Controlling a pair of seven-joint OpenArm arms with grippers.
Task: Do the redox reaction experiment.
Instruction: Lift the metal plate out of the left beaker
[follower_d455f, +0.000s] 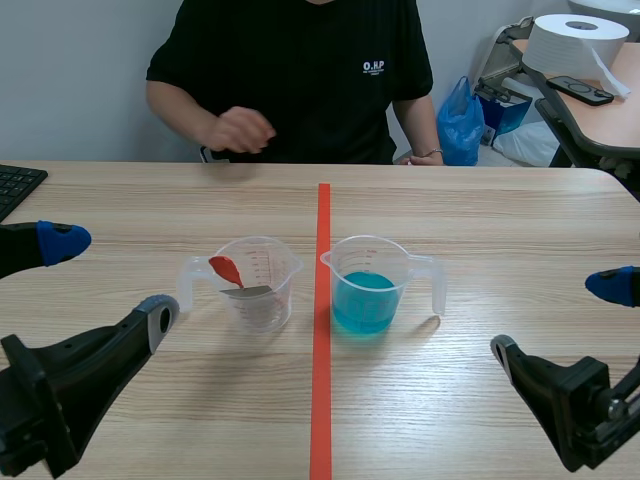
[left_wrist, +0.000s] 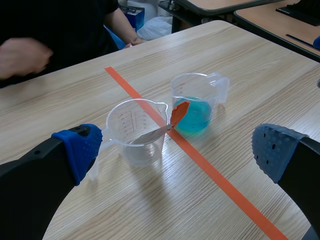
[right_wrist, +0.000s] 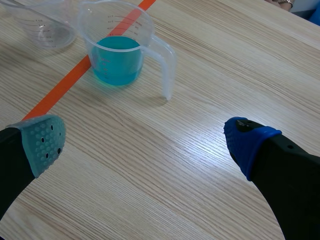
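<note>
A clear measuring cup (follower_d455f: 256, 283) stands just left of the orange tape line. In it leans a grey metal piece with an orange-red end (follower_d455f: 227, 269), which sticks up over the rim (left_wrist: 179, 112). Right of the line stands a second clear cup (follower_d455f: 368, 284) holding blue liquid (right_wrist: 116, 59), its handle turned to the right. My left gripper (follower_d455f: 108, 280) hovers open near the table's left front, short of the first cup (left_wrist: 136, 134). My right gripper (follower_d455f: 558, 318) is open at the right front, with the blue-liquid cup ahead of it. Neither gripper (left_wrist: 175, 152) (right_wrist: 145, 144) holds anything.
A person in a black shirt sits across the table with one hand (follower_d455f: 238, 130) raised above the far edge. A black keyboard (follower_d455f: 15, 186) lies at the far left. Beyond the table at the right are a paper roll (follower_d455f: 575, 45) and a blue bag (follower_d455f: 460, 120).
</note>
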